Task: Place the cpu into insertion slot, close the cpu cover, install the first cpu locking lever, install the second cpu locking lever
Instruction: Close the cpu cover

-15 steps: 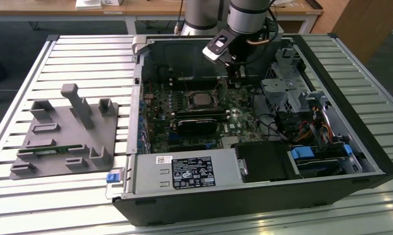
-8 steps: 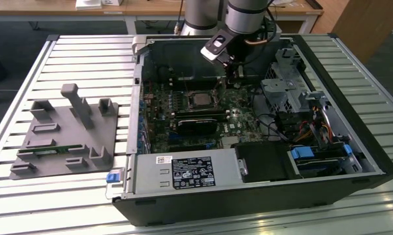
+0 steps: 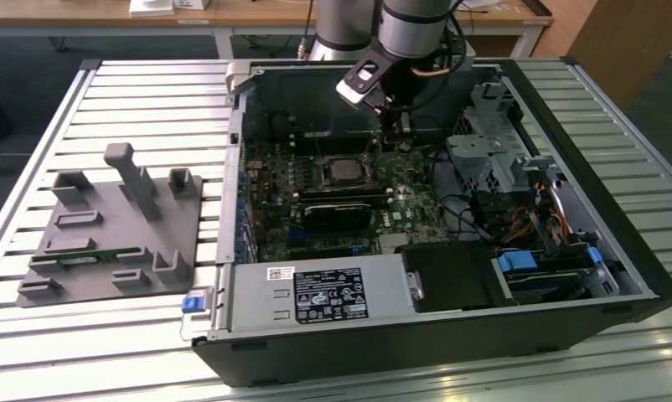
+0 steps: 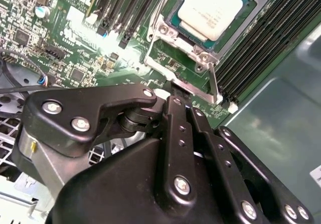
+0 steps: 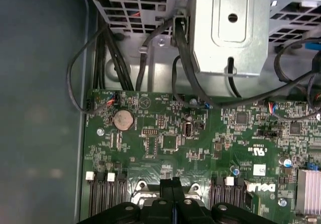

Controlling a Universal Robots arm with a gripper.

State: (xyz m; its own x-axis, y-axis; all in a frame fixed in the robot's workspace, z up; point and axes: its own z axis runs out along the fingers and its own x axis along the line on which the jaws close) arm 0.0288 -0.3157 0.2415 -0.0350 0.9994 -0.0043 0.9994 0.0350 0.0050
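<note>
1. tool point(image 4: 179, 96) narrow, fingers pressed together, tips at the free edge of the cpu cover point(image 4: 200, 93).
2. cpu point(image 4: 213, 8) lies in the insertion slot point(image 4: 199, 40) on the green motherboard point(image 5: 200, 133); cpu cover swung open just beside it.

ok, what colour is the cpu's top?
The cpu top is pale grey-beige, metallic; clearest in the second wrist view.

The cpu point(image 4: 213, 8) lies in the insertion slot point(image 4: 174, 20), with memory slots point(image 4: 125, 10) on either side of it.
</note>
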